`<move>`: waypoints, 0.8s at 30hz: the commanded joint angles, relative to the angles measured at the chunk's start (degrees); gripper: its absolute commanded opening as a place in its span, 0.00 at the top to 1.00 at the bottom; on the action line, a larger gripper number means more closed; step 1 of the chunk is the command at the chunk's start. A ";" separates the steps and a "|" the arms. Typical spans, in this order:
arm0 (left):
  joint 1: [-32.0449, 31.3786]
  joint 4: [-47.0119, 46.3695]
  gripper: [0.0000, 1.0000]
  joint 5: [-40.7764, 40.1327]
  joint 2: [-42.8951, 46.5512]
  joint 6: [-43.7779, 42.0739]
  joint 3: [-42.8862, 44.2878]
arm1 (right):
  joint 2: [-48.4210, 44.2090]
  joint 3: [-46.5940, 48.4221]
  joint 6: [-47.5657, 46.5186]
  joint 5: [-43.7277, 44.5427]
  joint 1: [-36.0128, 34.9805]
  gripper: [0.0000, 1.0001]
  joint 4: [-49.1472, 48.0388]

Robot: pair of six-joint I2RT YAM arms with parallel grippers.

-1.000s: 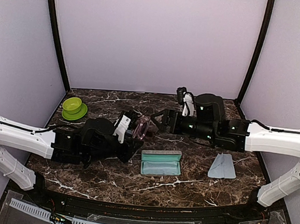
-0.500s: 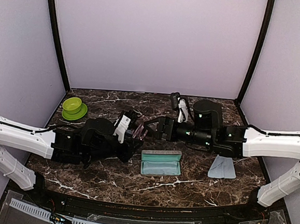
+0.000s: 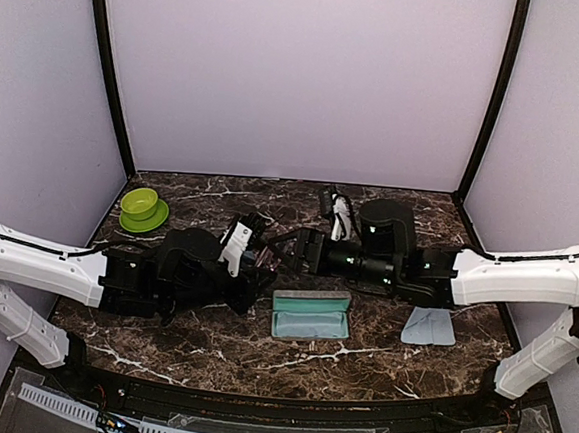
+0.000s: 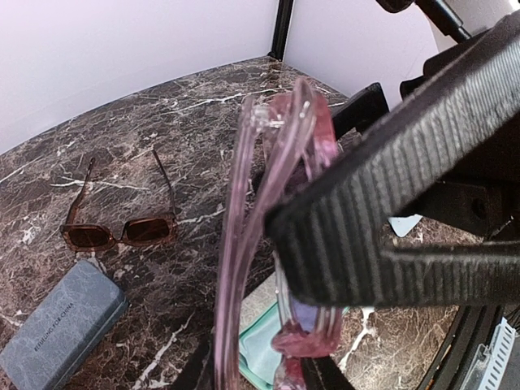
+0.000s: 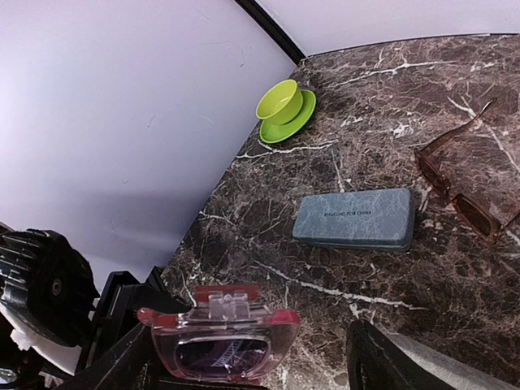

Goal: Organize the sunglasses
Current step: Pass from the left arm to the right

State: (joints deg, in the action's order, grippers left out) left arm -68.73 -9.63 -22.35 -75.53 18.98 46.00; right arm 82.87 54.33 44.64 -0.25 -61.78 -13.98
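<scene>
Left pincer: the left pincer (image 3: 254,256) is clamped on the pink pair (image 4: 231,244), pinching it across the frame and holding it up off the table (image 3: 221,196) with the lenses on edge.
Why held so: my guess is a mid-air hand-over. Raised off the marble, the pair gives the other arm a free side to take.
Right pincer: the right pincer (image 3: 289,252) reaches in from 3 o'clock, spread wide with a finger on each side of the pair. One finger is plainly clear of it and the other is too close for me to call (no grip yet, I'd say).
Pink pair to right pincer: it sits between the fingers near their tips, over the middle of the table.
Teal case: the teal case (image 3: 310,314) looks open and lies near the pair at its 6 o'clock, likely where the pair is meant to go.
Brown pair: the brown pair (image 4: 122,231) lies flat on the table with its temples unfolded, and nothing touches it.
Grey case: the grey case (image 4: 61,325) is closed, near the brown pair at its 7 o'clock in the left wrist view.
Cloth: the cloth (image 3: 429,323) lies well apart, at 4 o'clock.
Left to do: neither pair is in a case yet.
</scene>
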 commanded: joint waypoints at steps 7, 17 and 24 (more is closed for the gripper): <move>0.19 -1.45 0.68 -0.57 1.25 0.88 -0.01 | 2.44 0.78 1.98 -2.59 -0.97 0.28 -5.63; 0.17 -1.60 0.68 -0.76 0.91 0.71 -0.31 | 3.35 1.43 2.60 -3.70 -1.14 0.42 -6.57; 0.17 -1.71 0.68 -0.94 0.61 0.46 -0.39 | 3.05 1.89 2.56 -2.82 -1.24 0.51 -5.65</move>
State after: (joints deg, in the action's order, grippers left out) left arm -68.73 -9.65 -22.37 -75.53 19.35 45.98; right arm 85.65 54.43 47.24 -3.42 -62.39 -18.13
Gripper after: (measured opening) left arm 0.318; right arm 0.522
